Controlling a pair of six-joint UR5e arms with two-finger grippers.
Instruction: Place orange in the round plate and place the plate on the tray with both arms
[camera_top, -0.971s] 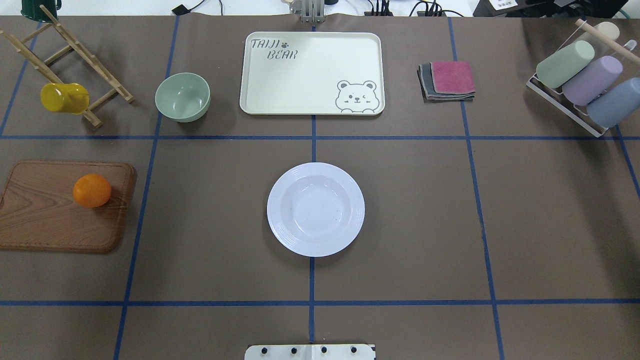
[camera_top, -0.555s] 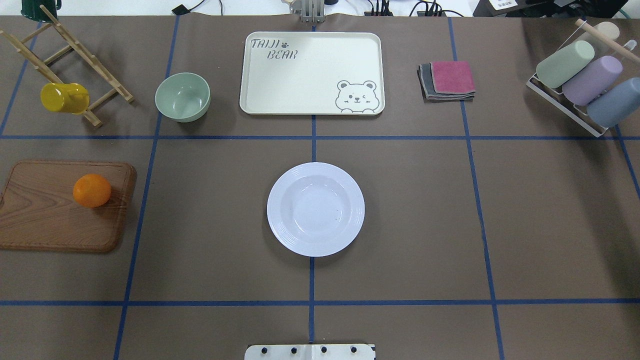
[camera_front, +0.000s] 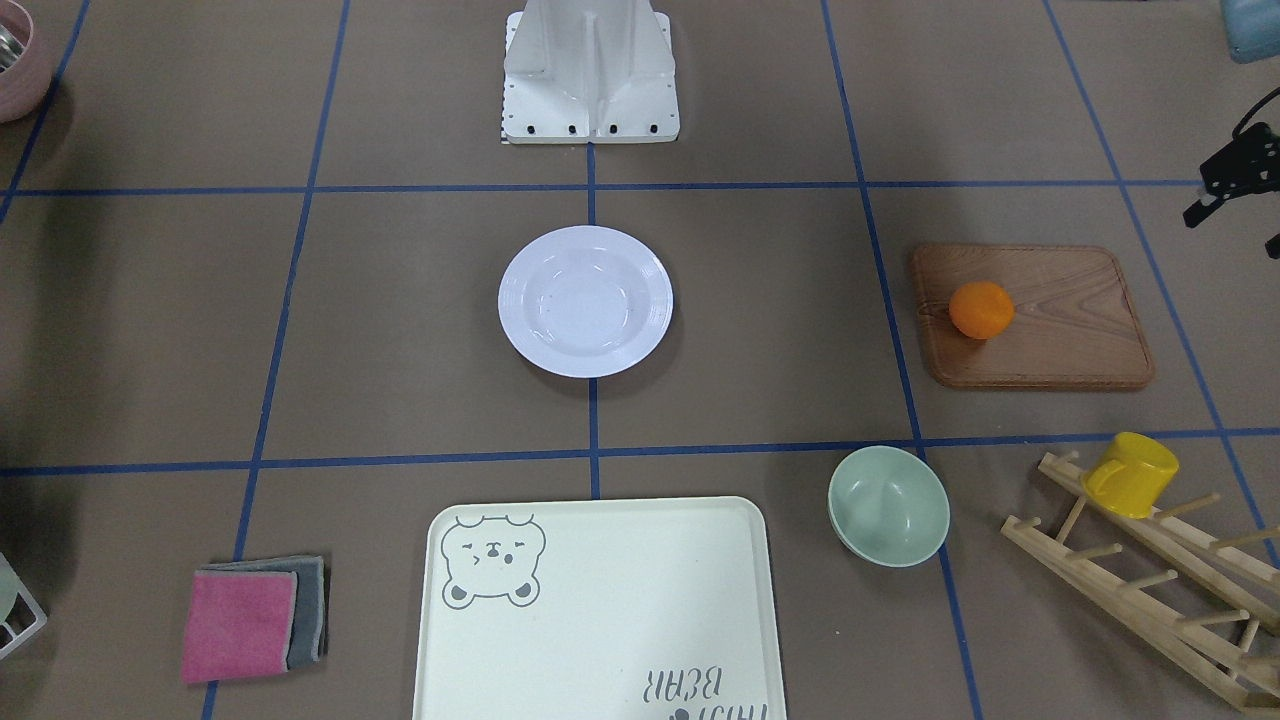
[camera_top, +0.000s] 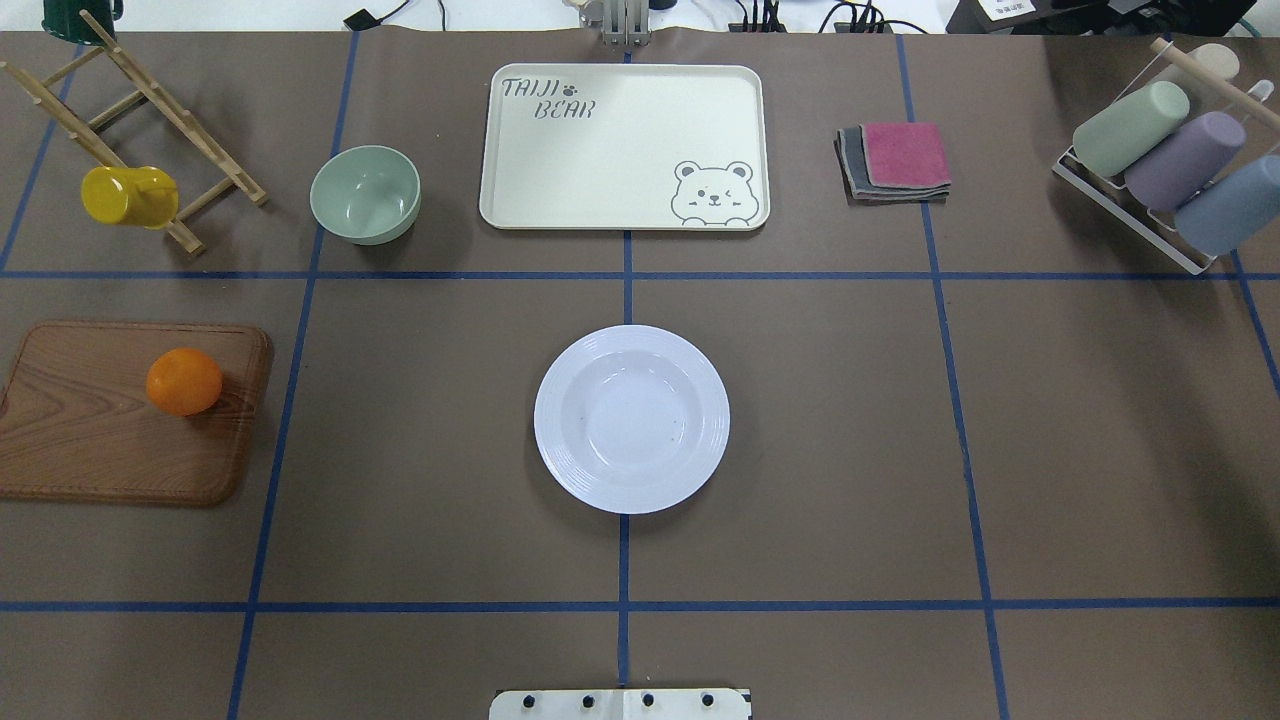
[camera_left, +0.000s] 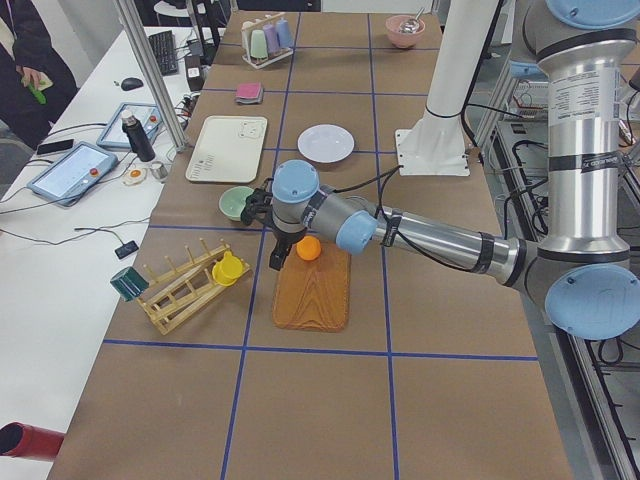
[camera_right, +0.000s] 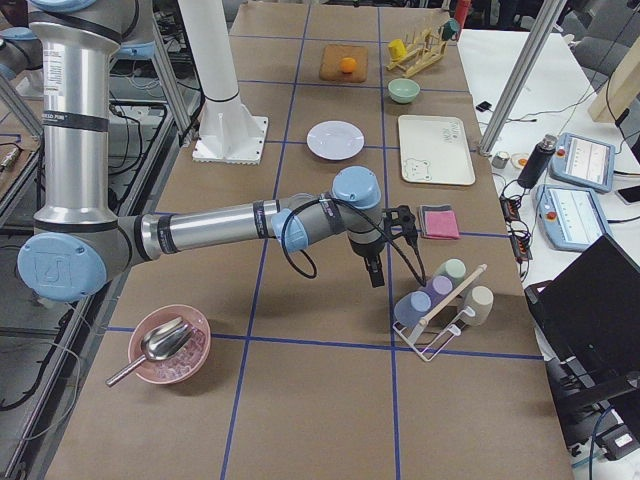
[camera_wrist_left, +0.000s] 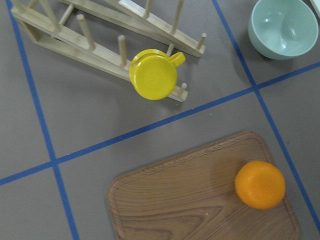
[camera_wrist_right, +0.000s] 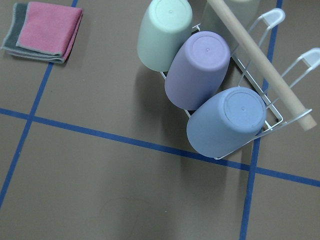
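Grippers first: L gripper (camera_left: 276, 258) hangs in the air near the wooden board (camera_top: 90, 440), fingers pointing down, touching nothing. It is wide open. The side view shows it small, the front view cuts it off at the frame edge, and the L wrist cam shows no fingers, only the board's end, the orange, the green bowl and a yellow mug (camera_wrist_left: 153, 74) on a wooden rack (camera_wrist_left: 95, 47). R gripper (camera_right: 374, 272) hangs btwn the folded pink cloth (camera_right: 437, 222) and the cup rack (camera_right: 440, 300), in contact w/ nothing. It shows only in the side view, and is wide open.

Orange (camera_top: 184, 381) sits on the board, at the end nearer the plate, apart from L gripper; the gripper's height above it is unclear. Round plate (camera_top: 631, 418) lies bare at table centre, well apart from the board. Tray (camera_top: 620, 150) lies at the far side, straight beyond the plate, w/ a green bowl (camera_top: 365, 193) beside it. Overhead cam shows neither arm. Front view crops the tray's near edge & part of its lettering.
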